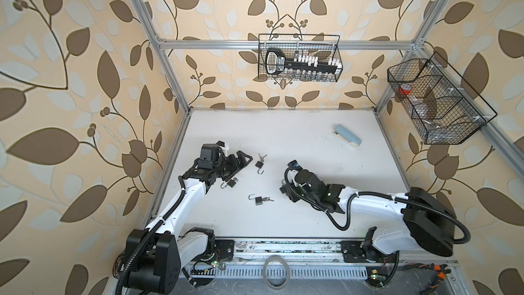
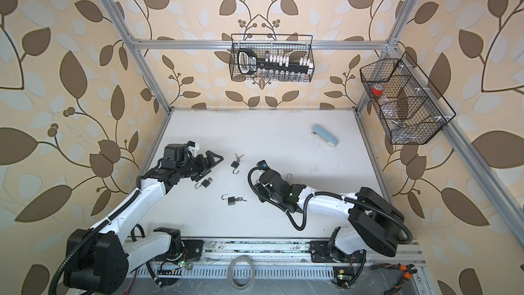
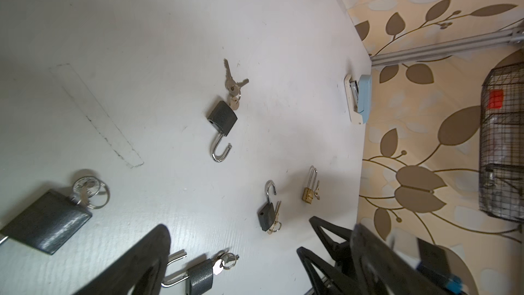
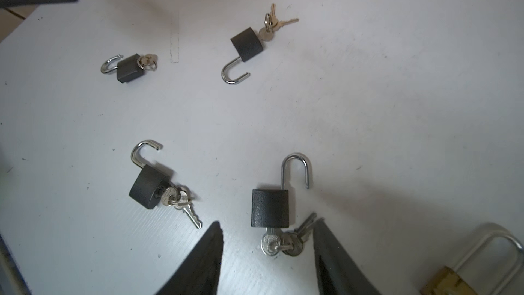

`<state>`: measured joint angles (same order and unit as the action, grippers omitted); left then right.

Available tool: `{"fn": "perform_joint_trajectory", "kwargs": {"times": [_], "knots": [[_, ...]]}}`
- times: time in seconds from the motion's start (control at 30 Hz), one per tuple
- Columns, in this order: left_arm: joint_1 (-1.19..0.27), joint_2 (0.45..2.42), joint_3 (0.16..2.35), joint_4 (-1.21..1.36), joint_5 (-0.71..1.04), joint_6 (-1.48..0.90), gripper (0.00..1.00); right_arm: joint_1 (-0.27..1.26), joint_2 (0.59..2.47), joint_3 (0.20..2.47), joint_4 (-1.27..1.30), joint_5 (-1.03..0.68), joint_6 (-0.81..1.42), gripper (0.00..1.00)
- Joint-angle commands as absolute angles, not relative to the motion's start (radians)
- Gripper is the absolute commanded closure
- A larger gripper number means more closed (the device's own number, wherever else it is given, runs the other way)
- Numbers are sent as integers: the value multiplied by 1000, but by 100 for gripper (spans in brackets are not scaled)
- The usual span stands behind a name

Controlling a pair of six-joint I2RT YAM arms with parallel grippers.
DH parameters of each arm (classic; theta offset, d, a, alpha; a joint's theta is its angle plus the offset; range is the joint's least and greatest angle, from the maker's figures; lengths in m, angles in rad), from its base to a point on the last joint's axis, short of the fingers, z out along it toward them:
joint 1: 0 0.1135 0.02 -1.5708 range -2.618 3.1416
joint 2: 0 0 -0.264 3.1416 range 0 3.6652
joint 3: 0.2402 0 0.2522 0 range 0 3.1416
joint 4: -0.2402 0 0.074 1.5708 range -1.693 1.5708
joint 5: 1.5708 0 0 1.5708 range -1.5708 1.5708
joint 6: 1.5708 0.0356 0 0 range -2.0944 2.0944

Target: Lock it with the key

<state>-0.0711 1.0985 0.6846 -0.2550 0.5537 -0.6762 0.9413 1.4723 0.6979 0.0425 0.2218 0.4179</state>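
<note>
Straddling a bunch of keys [image 4: 283,244], the right gripper [image 4: 268,222] has its jaws apart — nothing clamped. One key of the bunch sits in a black padlock [image 4: 270,208], shackle sprung open, lying flat on the white table [image 4: 397,109] near a brass padlock [image 4: 445,283]. Three other black padlocks [image 4: 150,185], all open with keys in them, lie farther from the brass padlock. Farthest from it, the left gripper [image 1: 242,167] hangs above the table with its jaws spread wide — holding nothing.
</note>
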Motion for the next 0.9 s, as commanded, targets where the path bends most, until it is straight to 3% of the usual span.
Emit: {"fn": "perform_joint_trajectory", "kwargs": {"times": [0.0,0.27,0.43,0.87], "knots": [[-40,1061,708,-259,613,-668,1,953,1544,770,-62,266,416,46],[4,1054,726,-285,624,-646,1,966,1676,886,-148,305,418,38],[6,1066,739,-284,658,-628,1,971,1734,922,-178,319,422,39],[6,1072,747,-291,661,-618,1,987,1797,933,-182,308,417,54]]}}
